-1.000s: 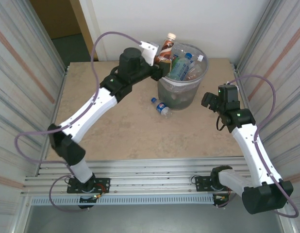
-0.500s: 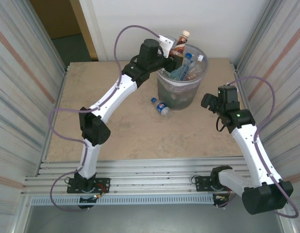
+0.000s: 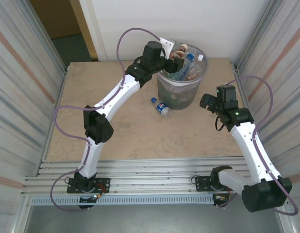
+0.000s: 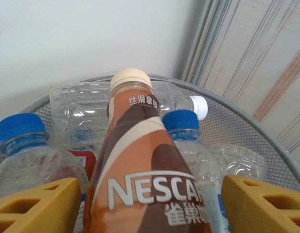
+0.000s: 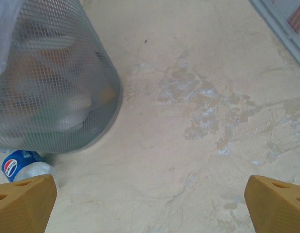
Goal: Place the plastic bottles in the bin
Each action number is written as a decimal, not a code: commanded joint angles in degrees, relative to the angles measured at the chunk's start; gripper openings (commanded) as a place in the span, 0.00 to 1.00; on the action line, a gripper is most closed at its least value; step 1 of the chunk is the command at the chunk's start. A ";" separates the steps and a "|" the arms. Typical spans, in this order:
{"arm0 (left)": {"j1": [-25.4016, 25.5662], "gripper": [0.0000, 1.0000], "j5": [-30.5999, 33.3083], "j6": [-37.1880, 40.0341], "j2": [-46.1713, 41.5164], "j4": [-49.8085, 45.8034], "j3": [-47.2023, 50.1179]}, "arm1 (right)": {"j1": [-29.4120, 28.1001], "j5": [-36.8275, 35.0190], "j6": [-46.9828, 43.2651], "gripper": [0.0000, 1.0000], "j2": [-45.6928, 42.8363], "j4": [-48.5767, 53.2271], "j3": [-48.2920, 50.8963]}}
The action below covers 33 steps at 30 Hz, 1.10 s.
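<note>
On a beige stone-look table (image 3: pixel 125 128) between ribbed metal walls (image 3: pixel 24 73), the left gripper (image 4: pixel 150 206) is open around a brown coffee bottle (image 4: pixel 138 141) in the bottle-filled bin (image 3: pixel 183 94).

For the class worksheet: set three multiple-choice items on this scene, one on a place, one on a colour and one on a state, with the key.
1. Where is the Pepsi bottle?
A) lying on the table beside the foot of the bin
B) inside the bin
C) upright at the near table edge

2. What colour is the cap of the Nescafe bottle between the left gripper's open fingers?
A) blue
B) cream
C) green

3. How is the right gripper?
A) shut on a bottle
B) open and empty
C) shut on the bin's rim

Key: 1 A, it lies on its side by the bin's base. 2 B, the left wrist view shows a cream cap. 3 B, its fingers stand wide apart over bare table.
</note>
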<state>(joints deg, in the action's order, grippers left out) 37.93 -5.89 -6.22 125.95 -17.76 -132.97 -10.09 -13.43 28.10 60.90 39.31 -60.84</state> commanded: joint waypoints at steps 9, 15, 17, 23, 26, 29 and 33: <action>-0.08 0.57 2.29 -0.29 -3.96 3.34 0.10 | -0.63 1.30 1.26 0.98 0.17 -0.83 -1.25; -0.02 0.44 2.46 -0.90 -3.93 3.37 1.74 | -0.99 1.08 0.97 0.98 0.09 -0.38 -1.38; -0.05 0.41 2.23 -1.73 -3.35 3.26 1.93 | -0.99 0.95 0.84 0.98 0.00 -0.30 -1.50; 0.96 0.39 2.82 -2.24 -0.85 2.83 1.64 | -1.08 1.06 0.72 0.98 -0.59 0.55 -1.91; 1.36 0.39 3.30 -2.42 -0.10 2.29 1.74 | -1.16 1.06 0.57 0.98 -0.64 1.01 -2.25; 1.78 0.46 4.11 -2.33 -0.21 2.61 3.09 | -1.16 1.19 0.47 0.98 -0.78 1.08 -2.50; 2.21 0.51 5.16 -2.31 -0.81 4.14 5.50 | -1.42 1.61 0.56 0.98 -0.62 0.64 -2.62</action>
<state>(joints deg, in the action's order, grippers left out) 39.24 -1.72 -7.97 125.08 -13.52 -129.78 -10.92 -12.08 28.08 61.30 39.53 -61.34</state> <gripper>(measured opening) 0.520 0.978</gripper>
